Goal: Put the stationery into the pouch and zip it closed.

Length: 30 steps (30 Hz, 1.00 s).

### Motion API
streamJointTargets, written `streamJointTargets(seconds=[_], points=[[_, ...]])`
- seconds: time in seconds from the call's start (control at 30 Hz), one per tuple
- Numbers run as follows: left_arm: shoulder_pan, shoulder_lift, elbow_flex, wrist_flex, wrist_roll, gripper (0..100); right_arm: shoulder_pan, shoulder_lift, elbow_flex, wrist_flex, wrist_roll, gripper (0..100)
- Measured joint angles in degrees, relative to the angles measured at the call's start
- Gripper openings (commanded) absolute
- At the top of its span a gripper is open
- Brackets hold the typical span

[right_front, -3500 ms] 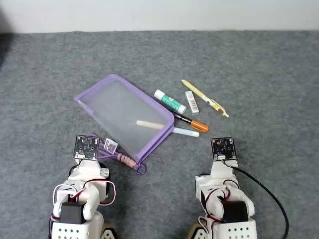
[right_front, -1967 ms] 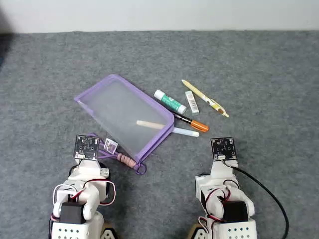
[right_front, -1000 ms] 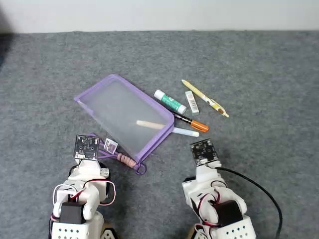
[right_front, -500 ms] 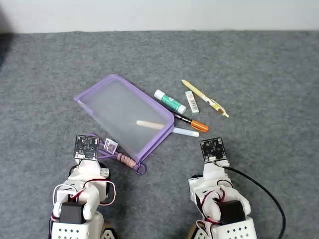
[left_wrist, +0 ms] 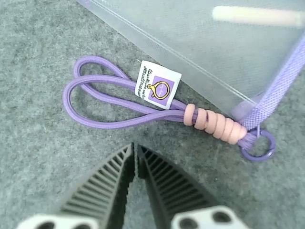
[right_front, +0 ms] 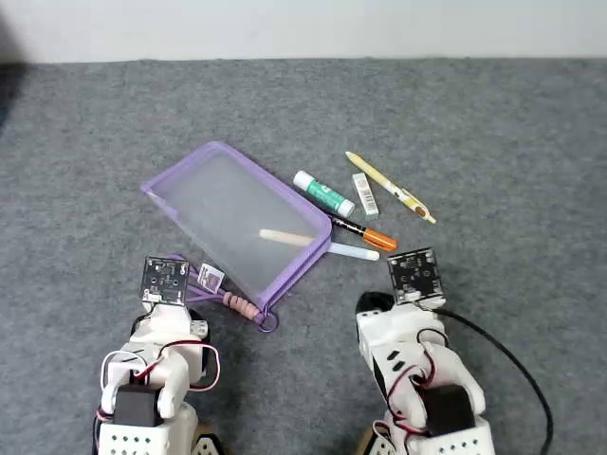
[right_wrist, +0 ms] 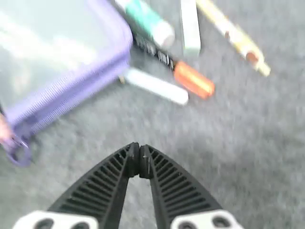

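Pouch (right_front: 237, 223): purple trim, frosted see-through body. Stick (right_front: 286, 237) showing through it: cream.
Cord loop (left_wrist: 95, 100) purple, beads (left_wrist: 214, 125) peach-pink, ring (left_wrist: 258, 145) purple.
Tag (left_wrist: 158, 85): white, purple square, yellow ring motif.
Glue stick (right_front: 323, 193): green body, white ends.
Eraser (right_front: 365, 194): white, dark marks.
Pen (right_front: 390, 187): yellow, brown patches.
Marker (right_front: 364, 233): black, orange cap.
Second pen (right_front: 354, 251): white.
Bench (right_front: 493, 142): grey, speckled felt.
Left arm (right_front: 161, 351), right arm (right_front: 403, 351): white shells, red wires (right_front: 211, 365).
Left gripper (left_wrist: 136, 160), right gripper (right_wrist: 139, 162): jaws black, ribbed.
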Motion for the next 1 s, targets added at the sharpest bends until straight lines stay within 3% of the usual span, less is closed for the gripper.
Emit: streamJointTargets(seconds=[0.2, 0.6, 1.0], points=[[0.0, 0.0, 0.0, 0.0, 0.0, 1, -6.9, 13.5, -11.5, -0.3, -6.5, 1.0], [0.0, 0.0, 0.0, 0.0, 0.0, 1, -21.9, 62.7, -41.2, -0.8, -17.8, 1.2], [0.0, 0.0, 0.0, 0.0, 0.0, 1, -30.5, 81.8, -46.8, -14.7, -18.8, 1.0]])
